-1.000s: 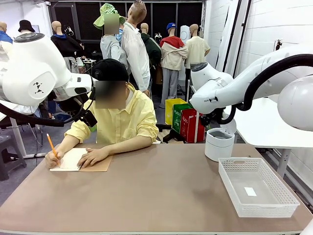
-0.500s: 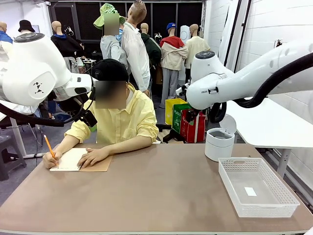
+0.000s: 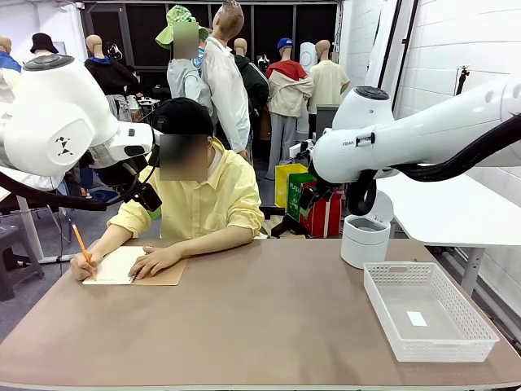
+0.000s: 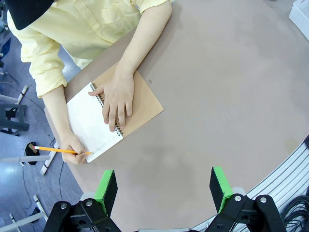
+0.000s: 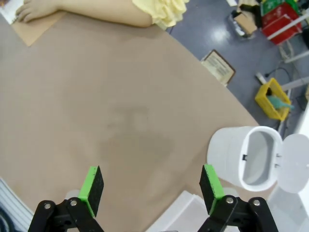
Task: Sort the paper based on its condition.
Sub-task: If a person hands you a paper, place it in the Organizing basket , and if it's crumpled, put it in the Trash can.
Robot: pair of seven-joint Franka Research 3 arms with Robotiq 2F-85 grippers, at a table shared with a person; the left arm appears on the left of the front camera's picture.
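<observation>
Here, closest to me, my two grippers both hang above the worktop [image 4: 217, 96] with nothing in them. My left gripper [image 4: 162, 188] has its two green pads spread wide, bare brown surface between them. My right gripper [image 5: 151, 186] is spread just as wide over its own bare stretch.

On my right side stands one white mesh basket [image 3: 381, 314], with one tiny white tag [image 3: 416, 318] lying flat on its floor. Just beyond the basket is one white bin [image 3: 364, 240], upright, its lid [image 5: 292, 164] flipped open.

Across the worktop on my left side, at the far edge, lies one spiral notebook [image 4: 145, 104], its brown cover folded flat. The one sheet of paper I can see is its white page [image 4: 84, 121], bound in the spiral and facing up. One person sits there in a yellow shirt, with two hands on it: one hand [image 4: 116, 99] lies flat across the spiral, the other hand [image 4: 72, 145] holds one orange pencil [image 4: 58, 150] with its tip on the page's edge.
</observation>
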